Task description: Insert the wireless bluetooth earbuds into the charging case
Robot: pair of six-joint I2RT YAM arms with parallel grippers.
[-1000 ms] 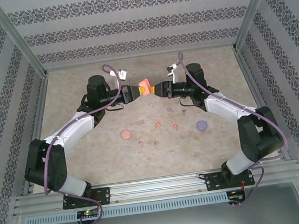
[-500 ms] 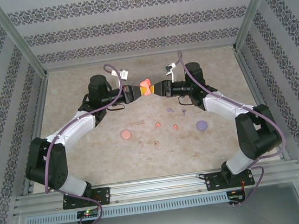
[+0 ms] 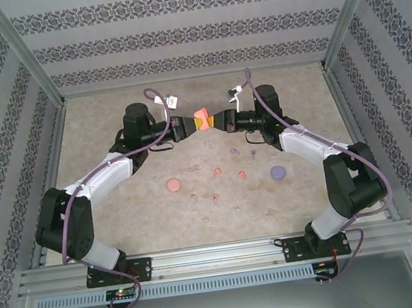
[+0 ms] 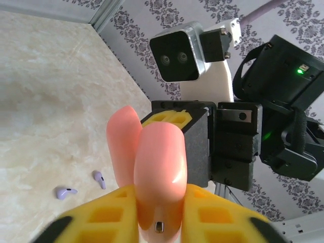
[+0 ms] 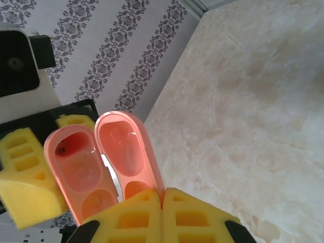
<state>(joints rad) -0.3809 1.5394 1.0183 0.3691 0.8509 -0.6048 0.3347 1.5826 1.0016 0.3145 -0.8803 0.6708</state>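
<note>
Held aloft over the far middle of the beige marbled tabletop (image 3: 97, 122), an opened coral-pink plastic charging case (image 3: 201, 116) hangs between two robot arms. The right gripper (image 5: 162, 212) has its yellow fingertips pressed together on the thin lower edge of one half. The left gripper (image 4: 157, 220) brackets the case's base, pads touching both flanks, though whether they clamp cannot be told. The six tiny stemmed earbuds lie well apart from the case on the table below, among them a coral-red pair (image 3: 216, 171), near a coral round disc (image 3: 172, 184) and a purple round disc (image 3: 276, 171). The likely risk is that a pinch on so slim an edge lets the case swivel or drop if the other grip loosens, and opposing pulls could strain the hinge. The right wrist camera alone looks into both hollow halves, which appear empty. The left wrist camera shows instead their smooth backs and two purple earbuds (image 4: 66, 192) on the table.
</note>
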